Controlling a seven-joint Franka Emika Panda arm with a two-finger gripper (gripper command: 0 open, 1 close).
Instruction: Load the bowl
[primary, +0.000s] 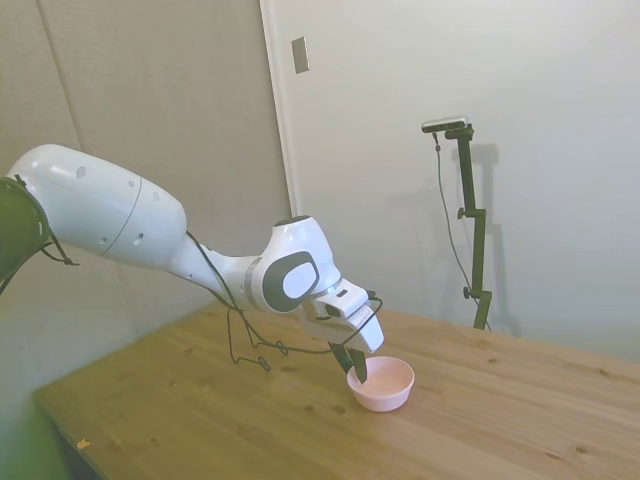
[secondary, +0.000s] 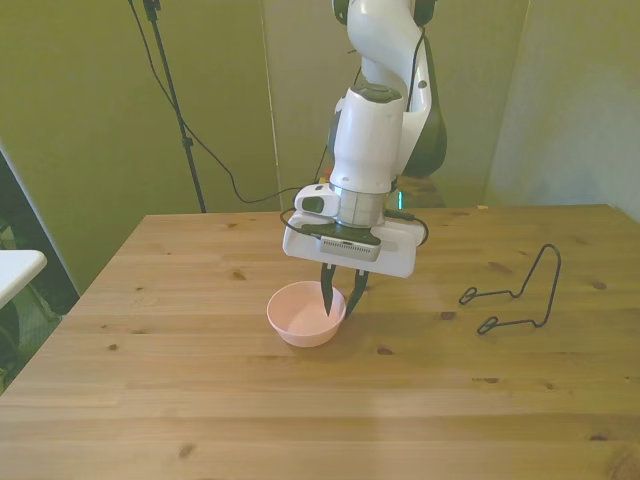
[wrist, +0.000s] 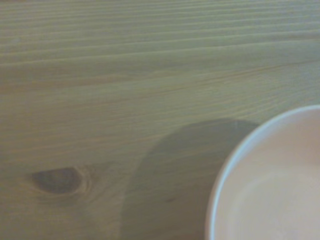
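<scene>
The pale pink bowl (secondary: 300, 316) sits upright and empty on the wooden table (secondary: 200, 400), near its middle. My gripper (secondary: 341, 298) points down at the bowl's rim on the front view's right. One finger reaches inside the bowl and the other stands just outside it, with a gap between them, so the gripper is open astride the rim. From the side, the gripper (primary: 357, 368) is at the far-left rim of the bowl (primary: 388, 386). In the wrist view, part of the bowl (wrist: 280, 190) and its shadow on the wood show.
A black wire rack (secondary: 515, 297) stands on the table toward the front view's right, well clear of the bowl. In the side view the wire rack (primary: 250, 345) is behind the arm. A white surface edge (secondary: 15, 268) juts in beyond the table's left side.
</scene>
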